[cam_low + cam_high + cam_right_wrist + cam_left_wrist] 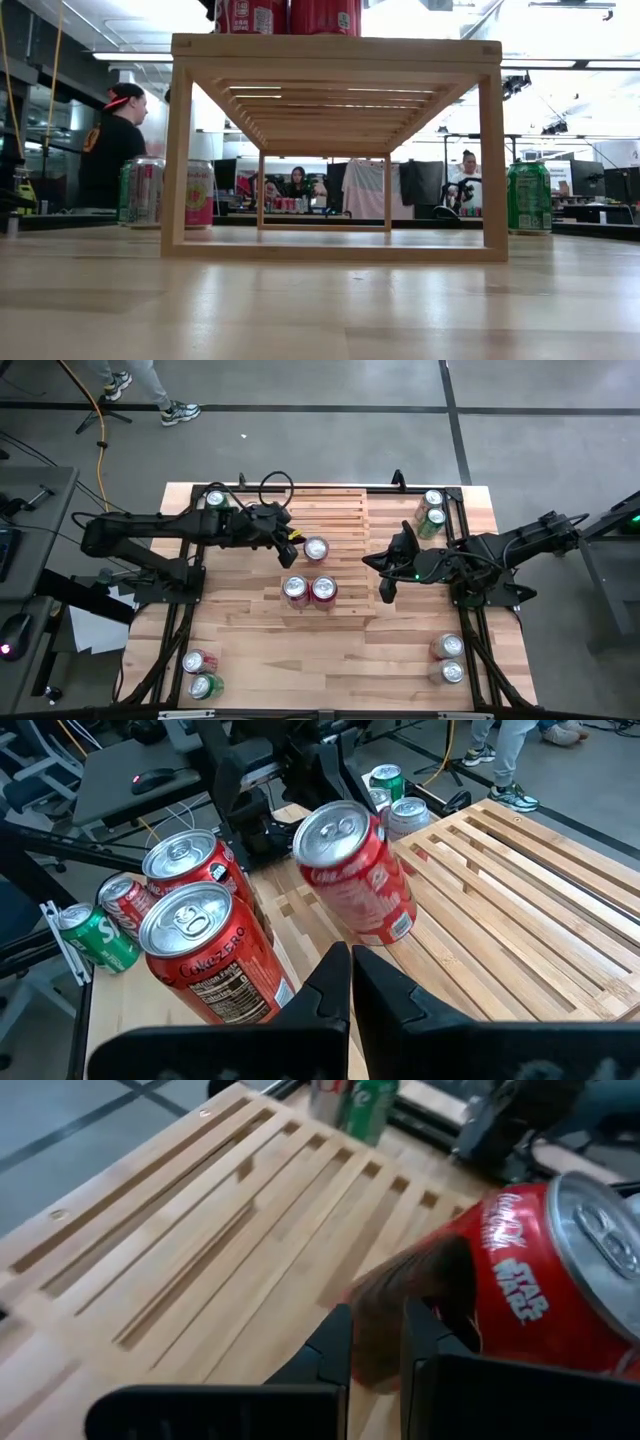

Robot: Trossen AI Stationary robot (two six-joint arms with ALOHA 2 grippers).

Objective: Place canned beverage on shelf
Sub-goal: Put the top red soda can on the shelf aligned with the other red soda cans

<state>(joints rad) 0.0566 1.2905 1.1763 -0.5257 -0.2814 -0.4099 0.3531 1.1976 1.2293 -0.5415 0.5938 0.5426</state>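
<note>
One red can (pixel 316 548) stands upright on the shelf (pixel 330 510), beside the left gripper's (pixel 291 544) closed, empty jaws.

Readable on the red can (pixel 520 1280) standing on the shelf (pixel 200 1230) beside the left gripper: white "Coca-Cola" script, with "STAR WARS" below. On the nearest upright red can (pixel 215 960) beside that can: "Coke ZERO", above a white nutrition panel too small to read. Nothing else legible.

High view straight down on the shelf (pixel 322 550), low view level beneath it, wrist views close over its slats
</note>
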